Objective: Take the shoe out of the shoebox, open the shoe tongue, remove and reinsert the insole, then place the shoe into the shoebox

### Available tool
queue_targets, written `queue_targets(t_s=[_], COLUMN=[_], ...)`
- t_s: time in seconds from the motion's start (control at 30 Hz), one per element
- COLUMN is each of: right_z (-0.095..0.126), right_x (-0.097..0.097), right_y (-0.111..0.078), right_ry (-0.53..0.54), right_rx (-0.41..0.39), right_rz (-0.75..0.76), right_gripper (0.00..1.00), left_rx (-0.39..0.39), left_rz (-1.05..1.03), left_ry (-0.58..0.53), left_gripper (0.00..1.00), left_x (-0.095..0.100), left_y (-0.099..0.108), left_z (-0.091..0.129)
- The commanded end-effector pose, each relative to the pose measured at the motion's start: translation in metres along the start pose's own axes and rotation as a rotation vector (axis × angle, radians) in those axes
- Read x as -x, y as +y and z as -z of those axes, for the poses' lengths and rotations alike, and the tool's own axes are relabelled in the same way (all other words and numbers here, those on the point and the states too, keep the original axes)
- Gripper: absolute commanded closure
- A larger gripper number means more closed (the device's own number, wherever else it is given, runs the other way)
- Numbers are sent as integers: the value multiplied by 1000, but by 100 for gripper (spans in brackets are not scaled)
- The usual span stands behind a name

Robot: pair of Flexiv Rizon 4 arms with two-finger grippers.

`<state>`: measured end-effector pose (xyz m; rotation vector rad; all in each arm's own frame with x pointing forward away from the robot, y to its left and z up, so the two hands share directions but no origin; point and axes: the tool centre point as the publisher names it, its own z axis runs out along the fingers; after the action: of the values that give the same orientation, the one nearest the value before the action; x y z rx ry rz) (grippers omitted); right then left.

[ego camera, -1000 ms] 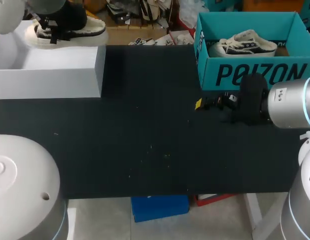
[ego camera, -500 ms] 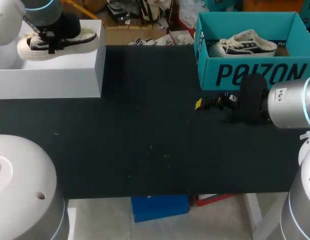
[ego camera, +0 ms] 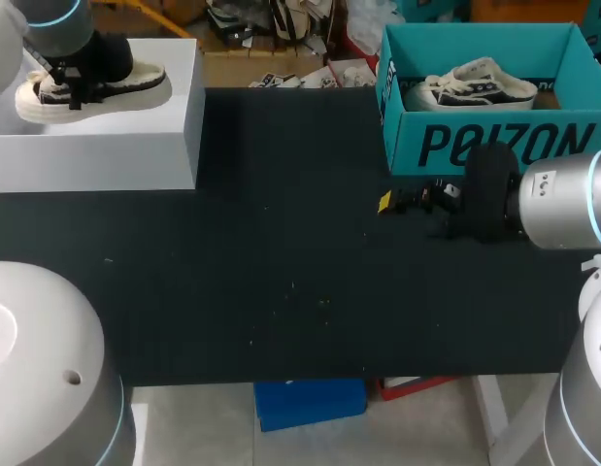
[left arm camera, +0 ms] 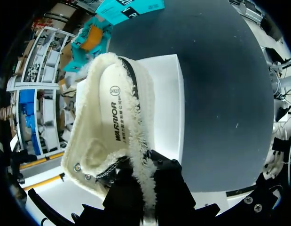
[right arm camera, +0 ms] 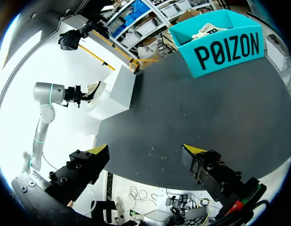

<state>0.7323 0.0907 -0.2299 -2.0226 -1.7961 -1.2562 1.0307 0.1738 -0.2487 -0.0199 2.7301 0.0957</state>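
The left hand (left arm camera: pixel 144 188) pinches the shoe (left arm camera: pixel 107 117) by its fleece-lined collar, one finger inside and one outside; the fleece hides the tips. It holds the shoe (ego camera: pixel 96 83) sole down at the top of the white box (ego camera: pixel 116 146), at the far left of the worktop (ego camera: pixel 281 272). The right hand (right arm camera: pixel 146 150) hangs spread and empty above the worktop on the right, just near of the teal box (ego camera: pixel 475 146), where a second shoe (ego camera: pixel 475 85) lies.
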Motion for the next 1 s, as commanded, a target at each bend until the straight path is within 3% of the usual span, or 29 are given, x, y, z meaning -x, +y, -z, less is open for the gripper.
queue_targets(t_s=[0.03,0.47,1.0], right_z=[0,0,0], right_x=[-1,-1,-1], right_y=[0,0,0], right_ry=[-2,-2,-2], right_rx=[0,0,0], right_rz=[0,0,0], right_gripper=[0,0,0], left_rx=[-6,21,36], left_rz=[-9,-50,-60], left_ry=[-1,30,103], left_gripper=[100,100,100], left_x=[-2,-8,-37], left_y=[5,20,23], left_z=[-2,-33,-88])
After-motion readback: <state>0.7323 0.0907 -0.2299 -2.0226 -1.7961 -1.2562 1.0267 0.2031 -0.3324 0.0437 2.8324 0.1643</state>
